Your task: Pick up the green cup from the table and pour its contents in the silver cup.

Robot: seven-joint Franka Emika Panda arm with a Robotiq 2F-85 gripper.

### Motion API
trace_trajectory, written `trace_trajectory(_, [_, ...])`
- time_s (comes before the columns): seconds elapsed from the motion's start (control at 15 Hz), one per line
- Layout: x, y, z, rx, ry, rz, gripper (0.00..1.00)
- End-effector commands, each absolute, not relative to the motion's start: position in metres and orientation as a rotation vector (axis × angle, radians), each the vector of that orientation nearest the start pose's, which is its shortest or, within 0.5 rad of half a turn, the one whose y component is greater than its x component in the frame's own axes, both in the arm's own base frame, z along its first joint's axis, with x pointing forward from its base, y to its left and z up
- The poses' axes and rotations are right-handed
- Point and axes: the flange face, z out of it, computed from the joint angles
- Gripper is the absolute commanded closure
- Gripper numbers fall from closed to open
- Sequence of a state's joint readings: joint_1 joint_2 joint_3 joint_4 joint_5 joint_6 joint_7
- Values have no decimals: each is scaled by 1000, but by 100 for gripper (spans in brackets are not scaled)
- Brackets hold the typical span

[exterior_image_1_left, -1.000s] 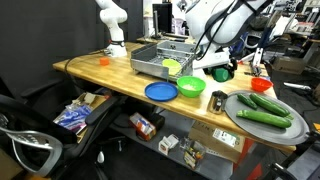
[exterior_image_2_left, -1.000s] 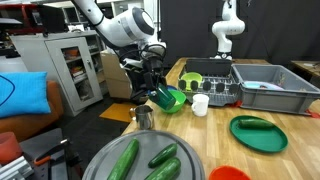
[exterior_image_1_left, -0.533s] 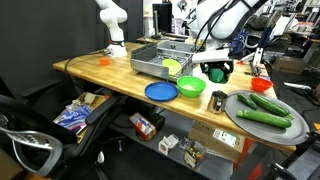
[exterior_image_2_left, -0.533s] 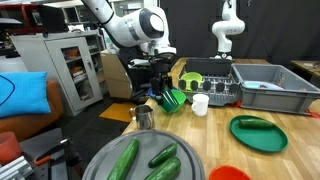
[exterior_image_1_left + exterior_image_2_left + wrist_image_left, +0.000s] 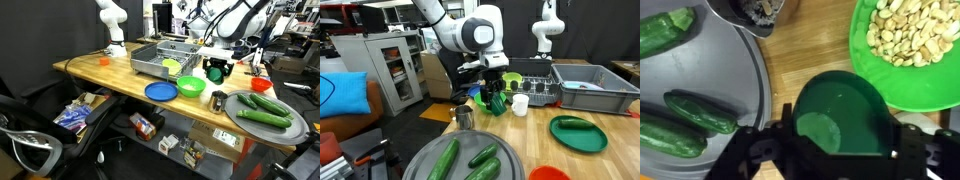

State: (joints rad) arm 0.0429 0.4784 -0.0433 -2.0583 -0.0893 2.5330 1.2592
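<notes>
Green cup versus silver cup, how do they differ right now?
The small dark-green plastic cup is gripped in the jaws, lifted off the wooden table; the small grey metal cup stands on it. The green cup looks empty; the silver one holds speckled bits. Both are small, round and open-topped.

Even, bright indoor light washes the wooden surface (image 5: 95, 68) in both exterior views. Shadows under the dishes are soft and short, while the dark backdrop (image 5: 30, 35) swallows the light. Both frames are coarse, with fine detail smeared. In the wrist view the green cup (image 5: 840, 118) looms close and slightly soft — the grey tray (image 5: 710, 65) carries a dull sheen.
</notes>
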Motion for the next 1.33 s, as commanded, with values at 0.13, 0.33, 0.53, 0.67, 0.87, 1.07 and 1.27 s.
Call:
trace_trajectory(0.13, [570, -35, 184, -2361, 1728, -67, 46])
trace_trajectory(0.33, [562, -47, 178, -2219, 1685, -45, 46])
trace_trajectory(0.53, [560, -53, 172, -2142, 1631, 1, 46])
trace_trajectory(0.67, [557, -57, 169, -2128, 1618, 13, 46])
trace_trajectory(0.87, [555, -62, 159, -2121, 1617, 39, 46])
trace_trajectory(1.07, [553, -68, 146, -2109, 1637, 85, 46])
trace_trajectory(1.27, [555, -77, 141, -2080, 1632, 125, 46])
